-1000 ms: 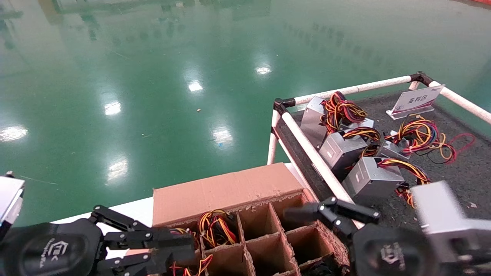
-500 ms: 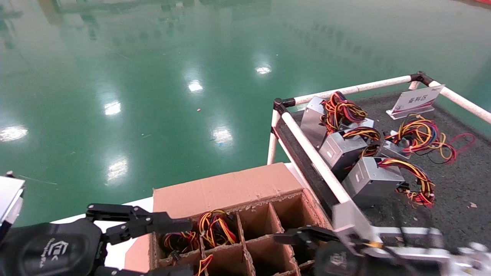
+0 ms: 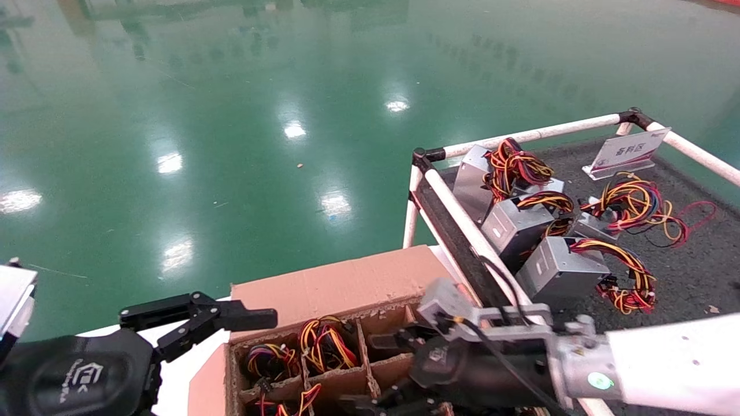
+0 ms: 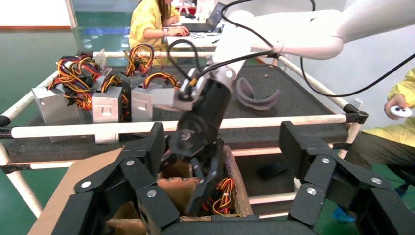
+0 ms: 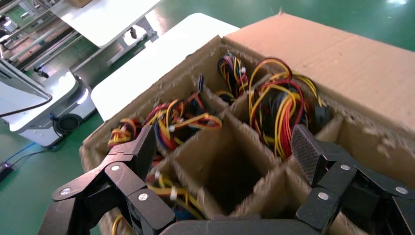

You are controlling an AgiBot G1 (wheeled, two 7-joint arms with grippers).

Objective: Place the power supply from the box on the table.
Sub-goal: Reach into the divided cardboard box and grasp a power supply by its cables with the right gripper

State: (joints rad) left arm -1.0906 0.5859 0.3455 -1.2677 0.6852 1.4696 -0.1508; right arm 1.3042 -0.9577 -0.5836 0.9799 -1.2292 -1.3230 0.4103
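The box (image 3: 347, 283) is a brown carton with a cardboard grid, standing in front of me. Power supplies in it show only as red, yellow and black wire bundles (image 3: 324, 344) in some cells; their housings are hidden. My right gripper (image 3: 376, 370) hangs open over the grid with nothing between its fingers. In the right wrist view it (image 5: 225, 147) straddles an empty cell, beside a wire bundle (image 5: 279, 105). My left gripper (image 3: 196, 323) stands open at the box's left corner, holding nothing. The table (image 3: 699, 260) lies to the right behind a white rail (image 3: 474, 237).
Several grey power supply units (image 3: 558, 268) with wire bundles lie along the table's left side. A loose wire bundle (image 3: 636, 205) and a sign (image 3: 627, 151) sit farther back. Green floor surrounds everything. People in yellow (image 4: 151, 19) are beyond the table.
My right arm has swung left from the table's rail to above the box's cells. My left gripper has opened at the box's left corner.
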